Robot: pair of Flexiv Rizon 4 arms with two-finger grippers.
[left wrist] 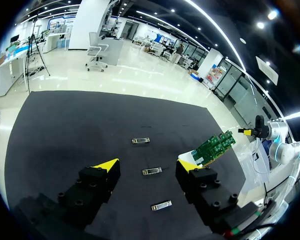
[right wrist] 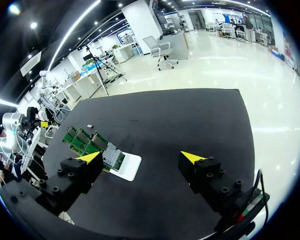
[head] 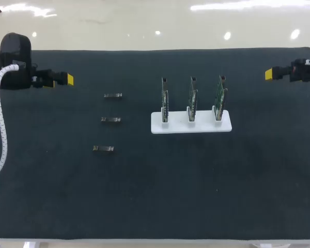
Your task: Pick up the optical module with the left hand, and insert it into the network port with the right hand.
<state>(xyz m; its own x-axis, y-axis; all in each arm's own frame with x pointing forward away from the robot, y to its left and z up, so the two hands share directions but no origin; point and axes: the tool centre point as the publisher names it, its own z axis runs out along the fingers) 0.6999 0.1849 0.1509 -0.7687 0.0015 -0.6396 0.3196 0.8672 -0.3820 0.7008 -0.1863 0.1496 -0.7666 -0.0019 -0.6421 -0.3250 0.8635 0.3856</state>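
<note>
Surface: black cloth-covered table point(head: 155, 201), flat and matte.
Modules: far module point(head: 112, 95), middle module point(head: 110, 120) and near module point(head: 103, 149) lie flat in a loose column on the table's left half, apart from one another.
Axis: each module's long side runs across the table, left to right, crosswise to the boards; which end leads cannot be told.
Boards: three green circuit boards point(head: 192, 98) stand upright in a white holder point(head: 191, 127), right of centre.
Left gripper point(left wrist: 147, 163): fingers spread, empty, at the far left, modules ahead.
Right gripper point(right wrist: 141, 157): fingers spread, empty, at the far right, holder ahead.
</note>
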